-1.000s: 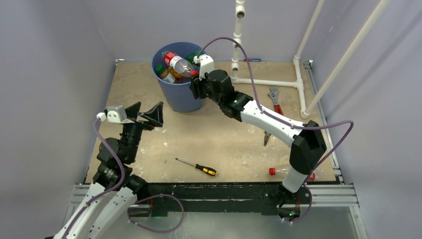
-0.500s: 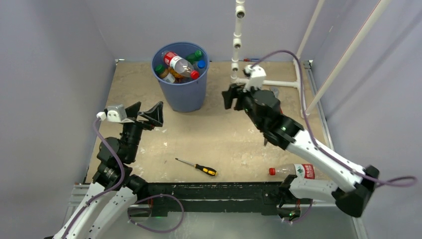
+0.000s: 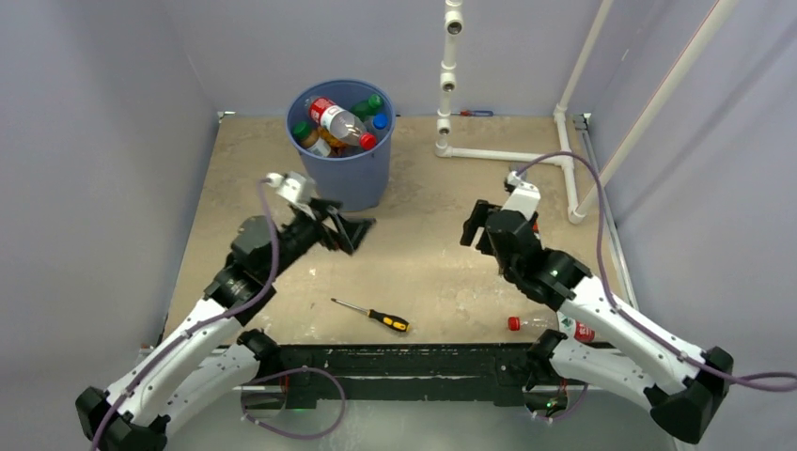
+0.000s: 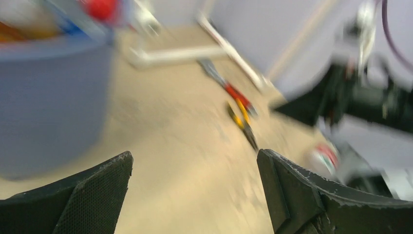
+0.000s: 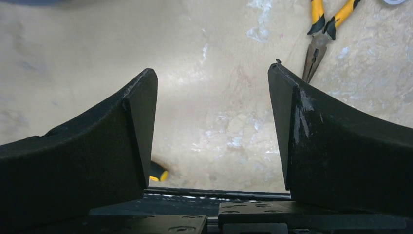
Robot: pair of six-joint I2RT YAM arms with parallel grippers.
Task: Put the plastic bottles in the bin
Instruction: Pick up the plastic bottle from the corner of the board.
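The blue bin (image 3: pixel 340 178) stands at the table's far middle with several plastic bottles (image 3: pixel 338 120) piled inside; its wall fills the left of the blurred left wrist view (image 4: pixel 48 97). One clear bottle with a red cap and red label (image 3: pixel 550 324) lies near the front edge by the right arm's base, and shows as a blur in the left wrist view (image 4: pixel 324 156). My left gripper (image 3: pixel 346 228) (image 4: pixel 194 156) hangs open and empty just in front of the bin. My right gripper (image 3: pixel 472 225) (image 5: pixel 212 70) is open and empty over the right middle of the table.
A yellow-and-black screwdriver (image 3: pixel 374 316) (image 5: pixel 158 173) lies near the front middle. Yellow-handled pliers (image 5: pixel 324 29) (image 4: pixel 241 114) and a red-handled wrench (image 4: pixel 226 85) lie on the right side. A white pipe frame (image 3: pixel 507 155) stands at the back right.
My right arm swung back from the bin to the right middle, its jaws widening; the red-capped bottle stayed in the bin. My left arm reached to the right, in front of the bin.
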